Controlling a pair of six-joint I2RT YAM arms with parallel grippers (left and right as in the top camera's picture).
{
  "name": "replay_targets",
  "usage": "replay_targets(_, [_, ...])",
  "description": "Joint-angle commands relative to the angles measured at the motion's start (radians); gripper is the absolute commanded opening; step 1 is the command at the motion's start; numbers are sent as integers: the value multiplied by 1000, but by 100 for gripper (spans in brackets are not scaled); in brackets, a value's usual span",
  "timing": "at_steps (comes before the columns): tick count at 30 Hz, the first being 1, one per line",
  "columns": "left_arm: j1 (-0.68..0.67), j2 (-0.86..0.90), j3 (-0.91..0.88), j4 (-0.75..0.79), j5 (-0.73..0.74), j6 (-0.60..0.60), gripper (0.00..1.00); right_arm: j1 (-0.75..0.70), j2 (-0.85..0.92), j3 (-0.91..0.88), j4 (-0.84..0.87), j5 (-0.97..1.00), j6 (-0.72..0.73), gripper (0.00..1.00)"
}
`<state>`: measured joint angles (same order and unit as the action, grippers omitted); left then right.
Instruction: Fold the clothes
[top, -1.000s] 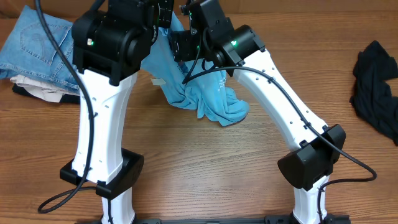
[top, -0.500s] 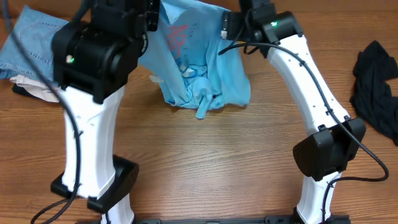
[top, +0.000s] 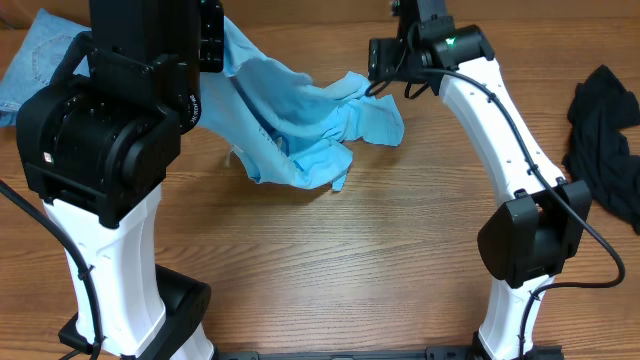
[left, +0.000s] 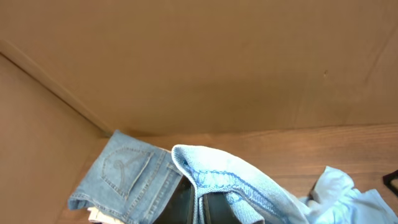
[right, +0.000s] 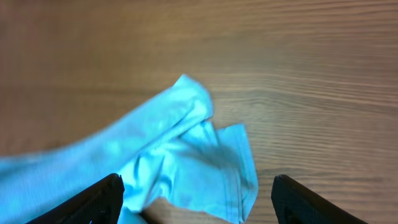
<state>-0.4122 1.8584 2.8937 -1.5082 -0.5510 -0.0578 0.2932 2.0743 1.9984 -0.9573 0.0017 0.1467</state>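
Overhead: a sky-blue T-shirt (top: 300, 130) hangs half-raised over the wooden table (top: 350, 260). Its upper end vanishes behind the left arm (top: 110, 130), and its lower folds bunch on the wood at centre. The right gripper (top: 383, 68) hovers just beside the shirt's right-hand tip. Jeans (top: 40, 50) lie at far left, a dark garment (top: 605, 140) at far right, both well apart from the work. The step in hand looks like spreading the shirt flat before any fold.

Left wrist: the left gripper (left: 202, 202) is mostly buried under a stitched hem draped over it. The fingers appear clamped on that hem, the jeans lying below and to the left.

Right wrist: both fingers (right: 106, 196) stand wide apart and hold nothing. The shirt's loose corner lies crumpled on the table beneath and between them, not touching either. The next move probably calls for this gripper to drop, pinch that corner and draw it away from its partner.
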Motion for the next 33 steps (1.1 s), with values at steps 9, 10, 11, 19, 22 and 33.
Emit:
replay_targets(9, [0, 53, -84, -181, 262, -153, 4, -3, 5, -43, 172, -90, 63, 80])
replay_targets(10, [0, 53, -144, -181, 317, -153, 4, -3, 5, -43, 176, -80, 64, 80])
replay_targets(11, [0, 53, -206, -181, 374, -156, 4, -3, 6, -43, 180, -68, 68, 80])
replay_targets(19, [-23, -33, -748, -182, 377, -364, 4, -44, 13, -43, 194, -31, 146, 80])
replay_targets(22, [-61, -182, -863, -181, 246, -492, 4, -51, 28, -46, 201, -101, 146, 75])
replay_targets(33, [39, -282, -863, -53, 72, -507, 4, 3, 247, -55, 98, -116, 81, 11])
